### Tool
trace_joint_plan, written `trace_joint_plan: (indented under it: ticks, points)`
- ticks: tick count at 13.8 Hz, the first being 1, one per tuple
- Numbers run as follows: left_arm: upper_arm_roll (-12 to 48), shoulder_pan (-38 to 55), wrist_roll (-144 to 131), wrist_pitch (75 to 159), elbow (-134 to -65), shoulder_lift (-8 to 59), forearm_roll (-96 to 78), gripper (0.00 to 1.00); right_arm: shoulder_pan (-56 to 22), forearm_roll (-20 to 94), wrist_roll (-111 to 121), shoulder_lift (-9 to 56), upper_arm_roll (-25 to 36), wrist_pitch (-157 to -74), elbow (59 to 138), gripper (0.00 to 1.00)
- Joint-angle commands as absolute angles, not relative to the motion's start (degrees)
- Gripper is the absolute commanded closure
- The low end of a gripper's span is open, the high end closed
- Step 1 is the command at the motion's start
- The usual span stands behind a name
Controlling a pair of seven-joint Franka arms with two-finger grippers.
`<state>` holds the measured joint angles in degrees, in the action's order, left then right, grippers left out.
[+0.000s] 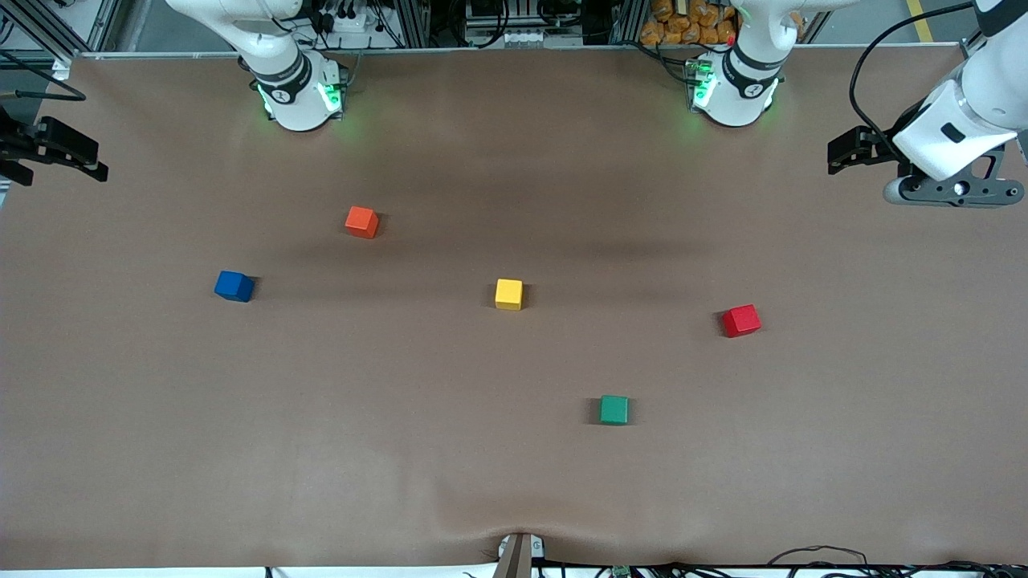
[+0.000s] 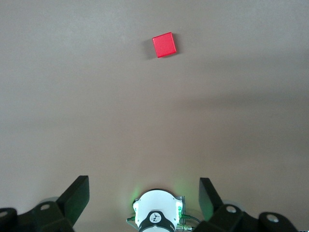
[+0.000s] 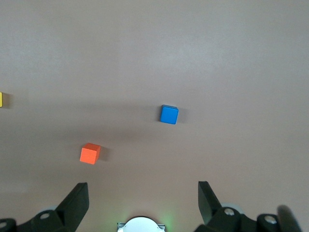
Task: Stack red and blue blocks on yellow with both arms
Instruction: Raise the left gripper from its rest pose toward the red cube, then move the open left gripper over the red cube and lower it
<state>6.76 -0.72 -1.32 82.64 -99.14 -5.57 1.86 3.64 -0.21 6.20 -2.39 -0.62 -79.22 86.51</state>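
The yellow cube [image 1: 508,294] sits alone mid-worktop, red cube [image 1: 740,320] at its three o'clock, blue cube [image 1: 234,286] at nine, and with my left pincer [image 2: 142,199] and right pincer [image 3: 142,200] both wide and empty, I fear grabbing the orange cube [image 1: 361,221] by mistake.

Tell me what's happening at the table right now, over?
Left gripper and right gripper open, empty, high at table ends. Red block, blue block, yellow block apart, unstacked. Nothing blocking.

no legible txt, no labels or nos. readable anywhere
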Motion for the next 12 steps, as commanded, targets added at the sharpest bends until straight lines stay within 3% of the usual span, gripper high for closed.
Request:
trace_joint_plan:
  ticks: [1, 12]
  points:
    - [6.9, -1.1, -1.8, 82.1, -99.1, -6.9, 0.8, 0.00, 4.5, 0.4, 6.2, -1.9, -1.1, -78.8, 85.5, 0.00]
    - [6.9, -2.1, -1.8, 86.7, -104.1, -4.6, 1.1, 0.00, 5.0, 0.4, 6.2, -1.9, -1.1, -78.7, 85.5, 0.00]
